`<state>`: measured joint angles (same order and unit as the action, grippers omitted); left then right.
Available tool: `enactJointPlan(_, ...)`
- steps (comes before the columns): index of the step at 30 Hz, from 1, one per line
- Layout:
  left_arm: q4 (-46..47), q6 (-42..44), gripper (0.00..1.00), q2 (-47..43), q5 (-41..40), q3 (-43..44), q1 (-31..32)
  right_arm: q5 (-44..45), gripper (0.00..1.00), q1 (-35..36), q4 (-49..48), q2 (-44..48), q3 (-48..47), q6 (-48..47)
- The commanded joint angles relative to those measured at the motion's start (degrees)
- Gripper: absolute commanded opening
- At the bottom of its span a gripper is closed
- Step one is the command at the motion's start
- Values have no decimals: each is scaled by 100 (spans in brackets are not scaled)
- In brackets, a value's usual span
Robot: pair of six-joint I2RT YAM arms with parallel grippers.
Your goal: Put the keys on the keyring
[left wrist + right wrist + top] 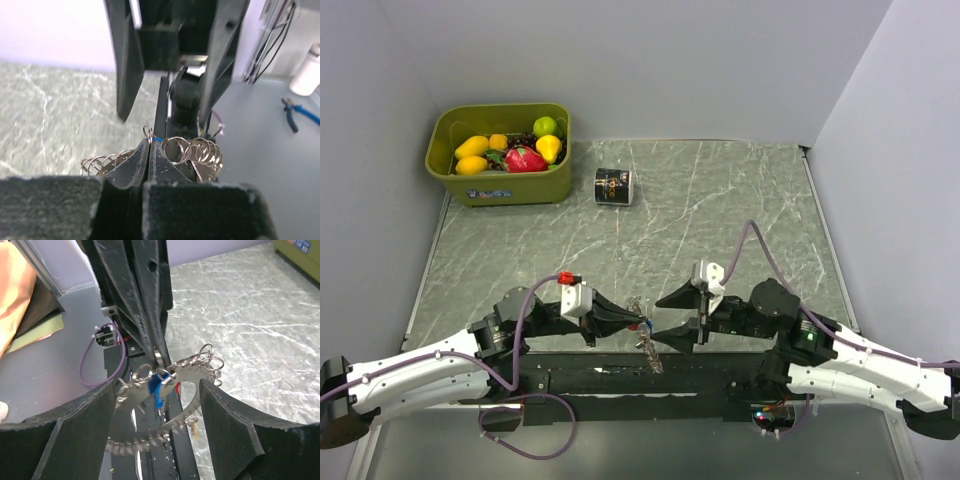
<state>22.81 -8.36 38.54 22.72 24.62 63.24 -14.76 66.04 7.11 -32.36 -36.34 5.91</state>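
Because the keyring [647, 352] is thin metal loaded with many small split rings, I judge it stiff and quite light, but slippery and free to swing under a grip. From above, it hangs at the 6 o'clock edge of the table [720, 200], between the two arms. The left gripper [638, 322] is closed on its rim. The right gripper [657, 320] stands wide open just beside it and holds nothing. A green basket [510, 185] at 11 o'clock and a black can [613, 186] toward 12 o'clock are well apart and block nothing.

From the left wrist, the jaws press fully together on the wire, with small split rings [195, 150] bunched at 3 o'clock of the pinch.

From the right wrist, the open fingers [230, 425] stand on either side of the ring without touching it. A blue key head [156, 390] sits at the ring's 12 o'clock; whether it is threaded I cannot tell. I think the flat head is the better hold, not the round wire. The crowded small rings are the real obstacle.
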Motion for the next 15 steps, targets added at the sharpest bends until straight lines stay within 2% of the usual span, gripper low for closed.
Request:
enactJointPlan(1,1532,-289,1,-137,338,-141,21,-88,72,-21,-553,-77,-14,24)
enactJointPlan(5,1560,-263,1,-93,505,-133,21,-202,64,-21,-685,-86,-5,33)
enactJointPlan(15,1367,-184,1,-93,681,-10,21,-150,58,-21,-940,-25,74,85)
